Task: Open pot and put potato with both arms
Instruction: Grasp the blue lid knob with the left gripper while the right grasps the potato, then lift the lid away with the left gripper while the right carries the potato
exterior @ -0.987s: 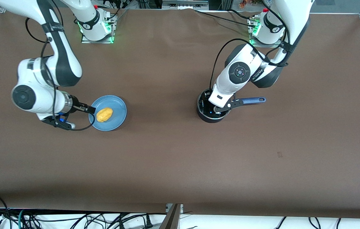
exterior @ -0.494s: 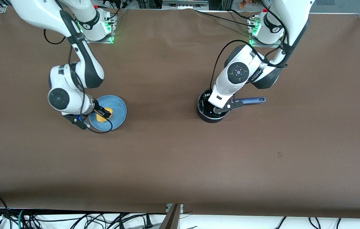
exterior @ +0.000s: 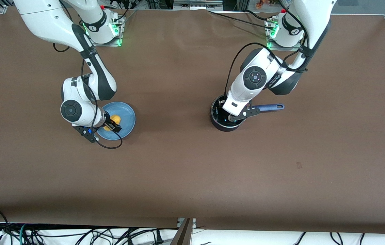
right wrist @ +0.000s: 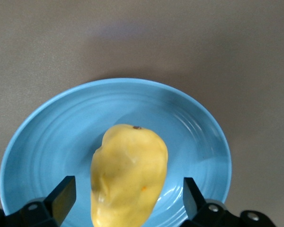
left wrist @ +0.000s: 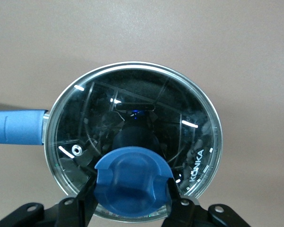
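Observation:
The black pot (exterior: 220, 127) stands toward the left arm's end of the table, its blue handle (exterior: 271, 107) pointing to that end. In the left wrist view its glass lid (left wrist: 132, 109) sits on it. My left gripper (left wrist: 131, 201) is shut on the lid's blue knob (left wrist: 132, 179), one finger against each side; in the front view my left gripper (exterior: 229, 117) is over the pot. The yellow potato (right wrist: 128, 170) lies on a light-blue plate (right wrist: 47, 137). My right gripper (right wrist: 128, 196) is open and straddles the potato with a gap on each side; in the front view my right gripper (exterior: 112, 124) is low over the plate (exterior: 126, 114).
The brown tabletop (exterior: 178, 163) spreads wide between the plate and the pot and toward the front camera. Cables lie along the table's front edge (exterior: 76, 234). The arm bases (exterior: 102, 30) stand at the table's back edge.
My right arm has swung from beside the plate to over it and lowered its open fingers round the potato. My left arm has stayed on the lid knob.

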